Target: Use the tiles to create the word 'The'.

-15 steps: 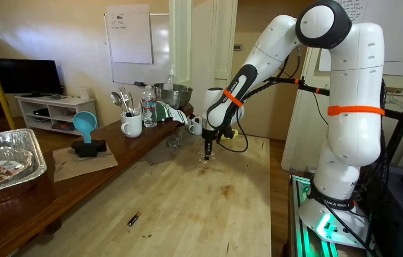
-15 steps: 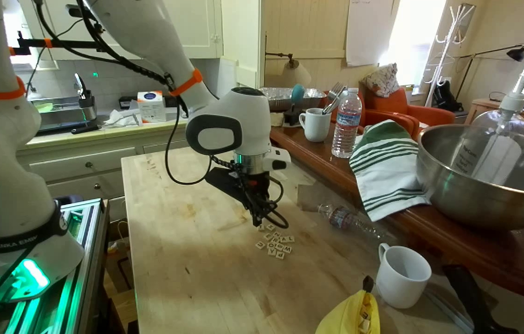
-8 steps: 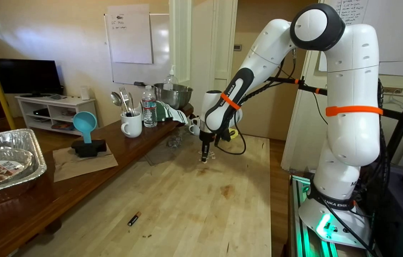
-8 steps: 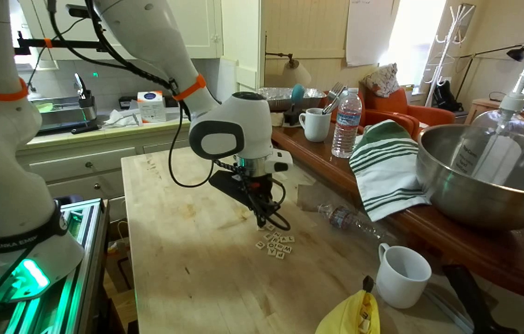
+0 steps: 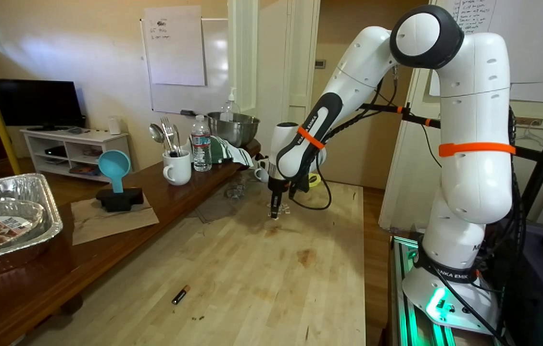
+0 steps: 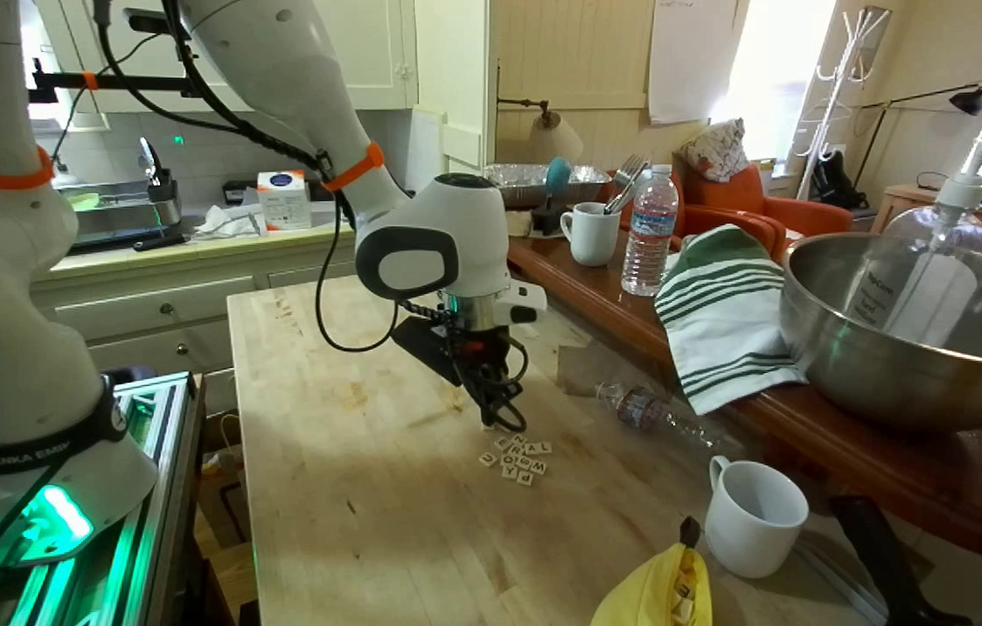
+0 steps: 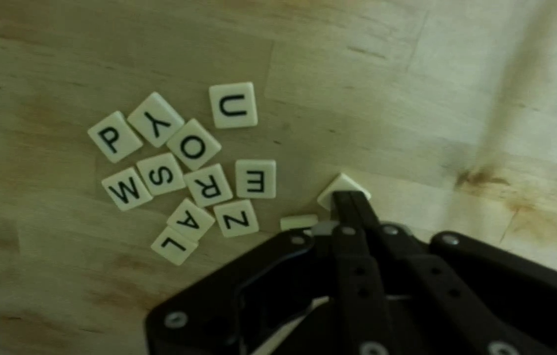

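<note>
Jutting past the tip of the gripper (image 7: 349,196), in the wrist view, a pale tile (image 7: 342,182) is partly covered, its letter hidden. The jaws are clenched together, with nothing seen gripped between them. No long axis is offered by the pale tile, which looks square; one corner is pointed roughly straight ahead of the tip. Just left of the tip a neighbouring tile (image 7: 298,222) is mostly masked, and farther left, slightly ahead, the E tile (image 7: 255,178) is plainly shown at the edge of the lettered tiles (image 7: 208,185) (U, Y, P, O, S, W, R, N, A and L can be read, but neither T nor H).

In an exterior view, the gripper is seen almost upright, low over the wooden table (image 5: 309,283); whether the pale tile is pressed or merely overhung cannot be told.

In an exterior view, the lettered tiles are found just beside the tip, on the side toward the yellow pouch (image 6: 647,596).

A push rather than a pinch is suggested: from under and ahead of clenched jaws, the pale tile could be slid along the wooden table, while a leftward sweep might knock the neighbouring tile. How much of the word stands cannot be judged with two letters hidden.
</note>
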{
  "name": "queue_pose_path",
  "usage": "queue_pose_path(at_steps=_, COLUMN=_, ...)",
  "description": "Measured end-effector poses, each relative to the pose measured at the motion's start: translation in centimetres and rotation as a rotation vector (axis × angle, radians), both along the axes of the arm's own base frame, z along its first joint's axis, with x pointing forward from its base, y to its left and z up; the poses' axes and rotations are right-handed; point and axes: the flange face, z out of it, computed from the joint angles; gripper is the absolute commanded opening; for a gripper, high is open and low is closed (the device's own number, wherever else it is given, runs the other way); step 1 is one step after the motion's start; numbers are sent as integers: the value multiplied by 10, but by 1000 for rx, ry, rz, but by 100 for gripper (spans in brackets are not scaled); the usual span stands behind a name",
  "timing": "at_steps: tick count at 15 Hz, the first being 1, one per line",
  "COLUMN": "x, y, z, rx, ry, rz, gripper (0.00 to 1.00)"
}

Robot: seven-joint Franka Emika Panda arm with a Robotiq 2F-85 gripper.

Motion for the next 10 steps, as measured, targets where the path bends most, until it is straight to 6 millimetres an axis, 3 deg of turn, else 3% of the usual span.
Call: queue_pose_path(at_steps=10, x=-1, y=61, z=0, rx=20, ry=20, rz=-403, gripper=0)
